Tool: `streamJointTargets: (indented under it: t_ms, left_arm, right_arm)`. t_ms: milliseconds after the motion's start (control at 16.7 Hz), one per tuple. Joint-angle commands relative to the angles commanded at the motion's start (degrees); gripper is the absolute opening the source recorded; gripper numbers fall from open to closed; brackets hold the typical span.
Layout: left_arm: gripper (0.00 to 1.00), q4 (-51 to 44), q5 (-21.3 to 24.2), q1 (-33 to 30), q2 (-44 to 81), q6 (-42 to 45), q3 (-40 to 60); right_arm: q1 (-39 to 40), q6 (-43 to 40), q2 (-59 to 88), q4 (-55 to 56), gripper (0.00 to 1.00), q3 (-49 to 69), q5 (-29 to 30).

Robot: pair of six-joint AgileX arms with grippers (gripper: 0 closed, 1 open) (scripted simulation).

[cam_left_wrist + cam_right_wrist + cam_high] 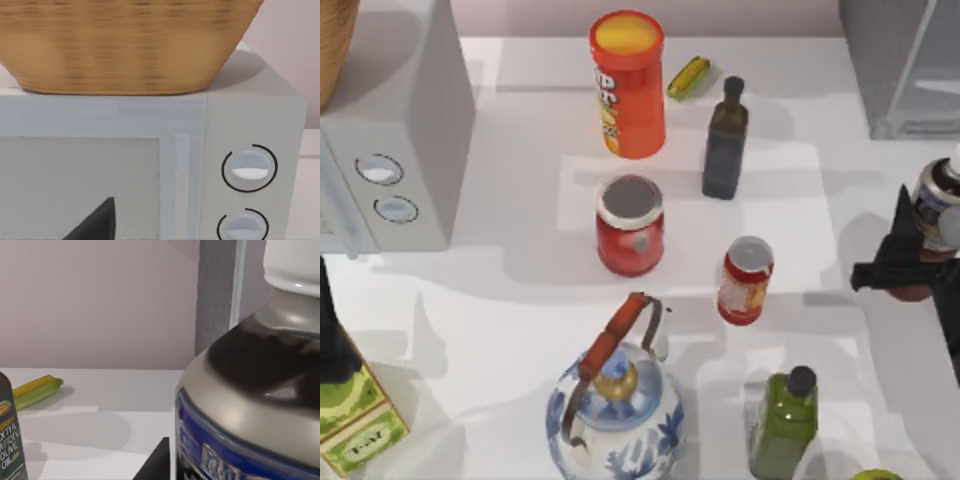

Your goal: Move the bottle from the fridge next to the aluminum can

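The bottle (937, 205), with a white cap, a grey-blue label band and a reddish-brown base, is at the table's far right edge, outside the fridge (905, 65). My right gripper (910, 266) is shut around its lower body. In the right wrist view the bottle (250, 405) looms very close beside one dark finger (156, 464). The aluminum can (745, 281), small and red with a silver top, stands near the table's middle, well to the left of the held bottle. One dark fingertip (95, 226) of my left gripper faces the dialled box.
A light-grey box with two dials (390, 150) carries a wicker basket (125, 45) at the left. An orange chip tube (627, 85), dark slim bottle (725, 140), red jar (630, 225), green bottle (783, 422), blue-white kettle (615, 405) and corn cob (688, 78) surround the can.
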Motion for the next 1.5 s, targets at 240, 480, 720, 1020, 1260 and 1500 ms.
streamJointTargets:
  t_ms: [240,480,720,1020,1260,1500]
  left_arm:
    - [1.00,0.00,0.00,0.00,0.00,0.00,0.00]
    - [1.00,0.00,0.00,0.00,0.00,0.00,0.00]
    - [1.00,0.00,0.00,0.00,0.00,0.00,0.00]
    - [1.00,0.00,0.00,0.00,0.00,0.00,0.00]
    - [1.00,0.00,0.00,0.00,0.00,0.00,0.00]
    - [1.00,0.00,0.00,0.00,0.00,0.00,0.00]
  right_arm:
    - [0.00,0.00,0.00,0.00,0.15,0.00,0.00]
    - [0.00,0.00,0.00,0.00,0.45,0.00,0.00]
    - [0.00,0.00,0.00,0.00,0.75,0.00,0.00]
    - [0.00,0.00,0.00,0.00,1.00,0.00,0.00]
    - [0.00,0.00,0.00,0.00,1.00,0.00,0.00]
    - [0.15,0.01,-0.14,0.10,1.00,-0.18,0.18]
